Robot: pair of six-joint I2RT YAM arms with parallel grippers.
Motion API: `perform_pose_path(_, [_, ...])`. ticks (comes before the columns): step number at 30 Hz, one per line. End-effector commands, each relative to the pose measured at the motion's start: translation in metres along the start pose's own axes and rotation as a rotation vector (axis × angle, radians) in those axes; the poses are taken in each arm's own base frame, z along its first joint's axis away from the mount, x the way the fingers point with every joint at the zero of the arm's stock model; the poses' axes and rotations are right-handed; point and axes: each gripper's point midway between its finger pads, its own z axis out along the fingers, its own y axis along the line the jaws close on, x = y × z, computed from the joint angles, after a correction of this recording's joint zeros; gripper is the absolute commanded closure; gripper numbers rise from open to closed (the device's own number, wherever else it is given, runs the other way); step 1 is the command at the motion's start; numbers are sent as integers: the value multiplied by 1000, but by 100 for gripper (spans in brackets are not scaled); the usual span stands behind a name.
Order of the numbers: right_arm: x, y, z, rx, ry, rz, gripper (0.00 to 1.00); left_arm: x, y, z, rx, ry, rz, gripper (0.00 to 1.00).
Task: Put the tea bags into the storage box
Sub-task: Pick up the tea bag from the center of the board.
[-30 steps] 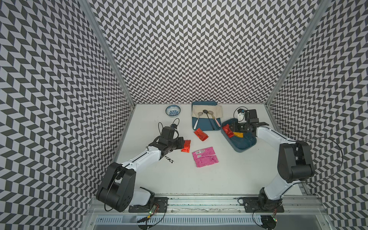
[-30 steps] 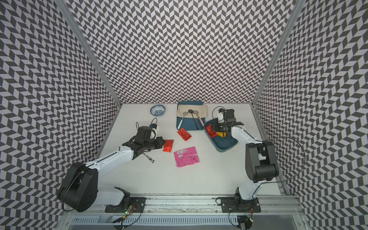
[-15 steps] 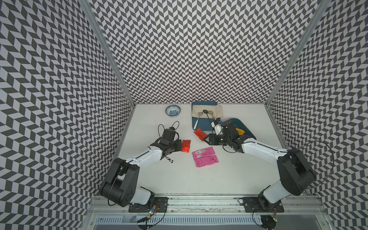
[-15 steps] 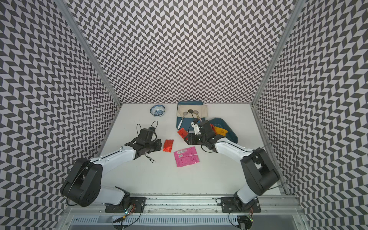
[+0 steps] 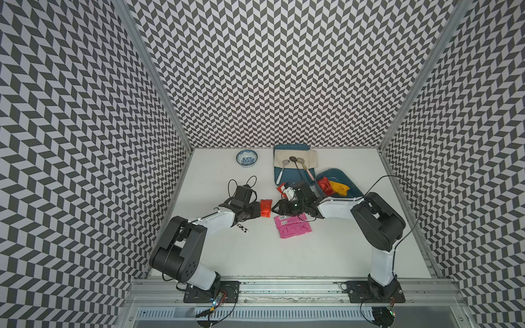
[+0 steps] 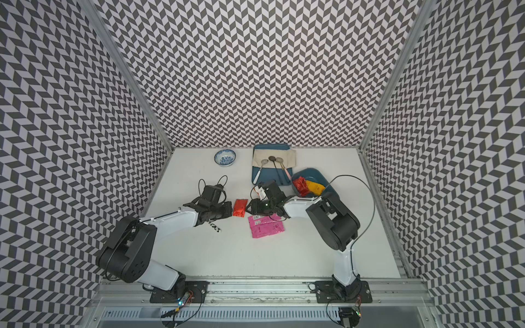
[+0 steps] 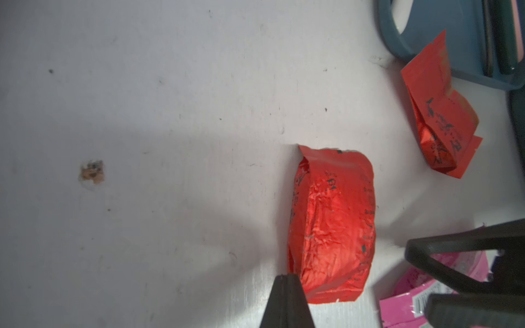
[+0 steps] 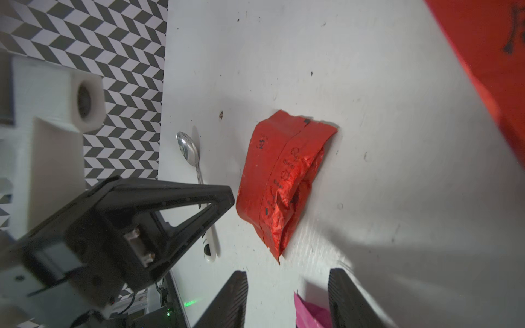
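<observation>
I've swung the right gripper (image 8: pixel 287 274), jaws parted and empty, from the deep teal plastic storage box (image 5: pixel 341 173) to the crinkly red foil tea bag (image 8: pixel 281 184) for another pickup; left gripper (image 7: pixel 285 281) closed, empty.

The white table (image 5: pixel 341 250) carries a patterned bowl (image 5: pixel 247 158) at the far side, a blue tray (image 5: pixel 291 177) right of it, then the storage box (image 5: pixel 339 173). One red tea bag (image 5: pixel 266 208) lies mid-table and another red tea bag (image 5: pixel 280 187) beside the tray. The pink tea bags (image 5: pixel 292 230) lie nearer, with a spoon (image 5: pixel 243 228) to their left.
</observation>
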Motion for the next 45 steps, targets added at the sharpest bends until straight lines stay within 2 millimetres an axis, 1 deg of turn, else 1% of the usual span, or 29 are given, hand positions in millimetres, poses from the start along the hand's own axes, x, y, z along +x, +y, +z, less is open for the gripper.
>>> perform_pose_path(1, [-10, 10, 8, -38, -23, -5, 51, 8, -9, 4, 55, 13, -7, 100])
perform_pose_path(6, [-13, 2, 20, -16, -13, 11, 54, 16, -16, 10, 82, 38, -5, 100])
perform_pose_path(8, [-13, 1, 24, -18, -5, 14, 57, 17, -17, 12, 87, 41, -5, 100])
perform_pose_path(14, [-11, 4, 29, -37, 12, 8, 58, 17, -17, 15, 84, 50, 6, 100])
perform_pose_path(18, [-8, 6, 30, -47, 22, 5, 64, 18, -17, 15, 80, 52, 15, 100])
perform_pose_path(22, [-4, 15, 31, -76, 38, -12, 69, 18, -15, 18, 76, 58, 16, 100])
perform_pose_path(25, [-1, 22, 32, -87, 47, -30, 79, 18, -16, 19, 75, 62, 16, 100])
perform_pose_path(27, [-1, 26, 32, -90, 50, -37, 89, 17, -16, 18, 75, 59, 18, 100])
perform_pose_path(29, [-4, 28, 30, -86, 43, -49, 97, 13, -17, 16, 74, 49, 20, 100])
perform_pose_path(30, [-8, 30, 27, -77, 32, -63, 100, 11, -18, 14, 72, 42, 22, 100])
perform_pose_path(34, [-19, 36, 15, -38, 7, -117, 100, -4, -20, -1, 64, 1, 22, 100])
perform_pose_path(37, [-31, 41, -6, -4, -34, -152, 100, -20, -21, -20, 60, -54, 17, 100])
perform_pose_path(40, [-41, 42, -33, 17, -80, -159, 100, -31, -22, -38, 61, -108, 20, 100])
perform_pose_path(41, [-44, 43, -45, 19, -97, -157, 100, -34, -24, -43, 67, -122, 24, 100])
perform_pose_path(43, [-48, 41, -68, 26, -128, -149, 100, -35, -25, -47, 72, -128, 30, 100])
perform_pose_path(45, [-52, 37, -91, 44, -159, -146, 100, -34, -26, -46, 78, -122, 33, 100])
